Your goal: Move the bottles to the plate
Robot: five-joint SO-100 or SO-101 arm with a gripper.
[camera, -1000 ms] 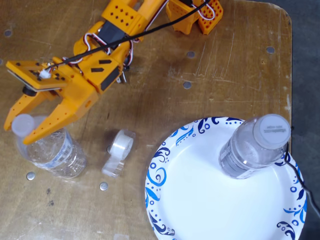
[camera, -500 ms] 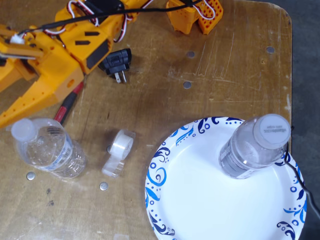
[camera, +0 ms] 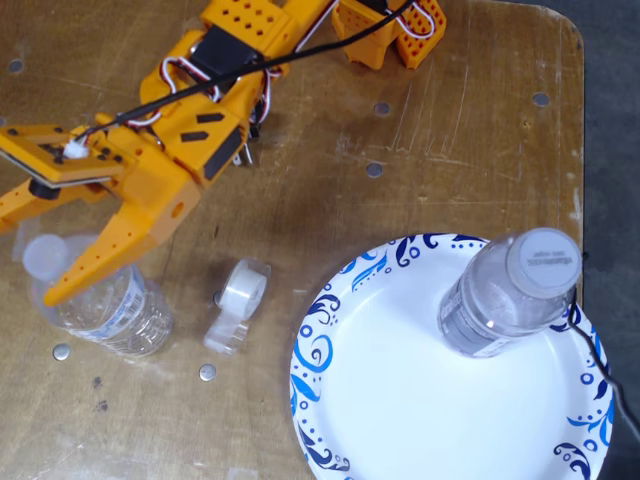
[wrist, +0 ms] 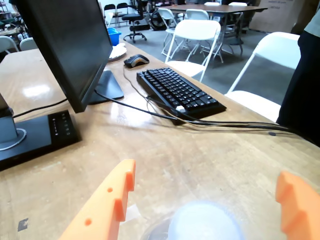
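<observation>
Arm reaches from the orange base at the top edge of the fixed view down and to the left across the tabletop (camera: 450, 130), wrist camera block on top. Tool (camera: 30, 250) spread wide, one finger (camera: 105, 250) lying over the bottle's shoulder, the other toward the left edge; the cap sits between them. Cannot tell whether either finger touches the bottle; nothing gripped.

Wrist view: two orange fingers (wrist: 107, 205) well apart, blurred whitish cap (wrist: 205, 222) low between them.

Count: two bottles. Left bottle (camera: 115, 310) on bare tabletop at left of the fixed view, under the tool. Second bottle (camera: 510, 290) upright on the plate (camera: 390, 400), near its upper right rim. One plate. One clear tape roll (camera: 238, 300) between left bottle and plate.
</observation>
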